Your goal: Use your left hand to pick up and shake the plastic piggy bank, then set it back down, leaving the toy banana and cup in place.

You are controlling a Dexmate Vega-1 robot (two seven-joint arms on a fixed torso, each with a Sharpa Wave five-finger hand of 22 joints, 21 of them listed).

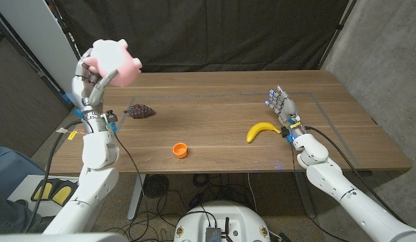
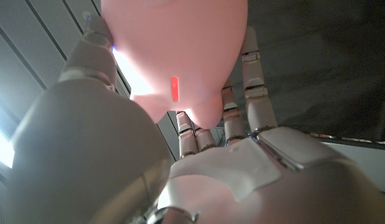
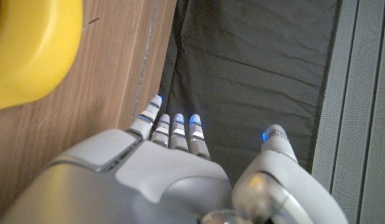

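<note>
Gripping the pink piggy bank (image 1: 115, 62) aloft — left robot hand (image 1: 92, 84), seemingly from below.

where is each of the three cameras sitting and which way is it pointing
Head view: on the robot's head, looking down over the wooden table; both arms come in from the bottom corners, the left robot hand holding up the pink piggy bank, the right robot hand open beside the toy banana.
Left wrist view: on the left wrist, looking along the hand's back at the piggy bank.
Right wrist view: on the right wrist, looking past its fingers along the table; banana at the edge.
Shared: head and left wrist show the piggy bank; head and right wrist the banana.
</note>
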